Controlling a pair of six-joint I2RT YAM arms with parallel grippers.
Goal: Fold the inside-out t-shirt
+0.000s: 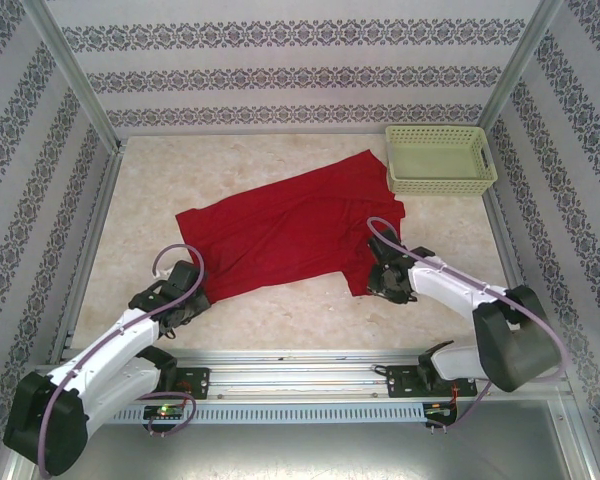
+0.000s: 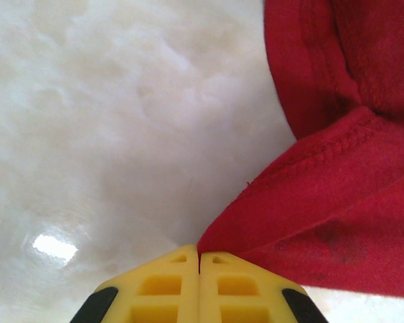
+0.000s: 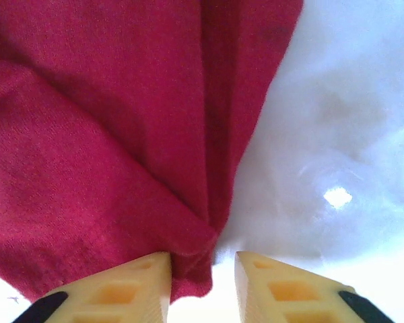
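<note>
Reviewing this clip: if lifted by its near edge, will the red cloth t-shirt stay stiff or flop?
Probably floppy: the red cloth t-shirt lies in soft folds and pleats between the jaws of the right gripper. Lifted, it would likely sag between held points. Pushed on the glossy pale tabletop, it would probably bunch rather than slide flat.

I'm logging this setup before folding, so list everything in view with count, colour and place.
t-shirt: one, bright red, crumpled in the middle
basket: one, pale green, far right corner
table: one, pale marbled, under everything
walls: three, white with grey patterned bands, around the table
left arm and right arm: two, white and black, near edge
left tool: one, yellow, shut on the t-shirt's near left corner
right tool: one, yellow, open around a fold at its near right edge
</note>
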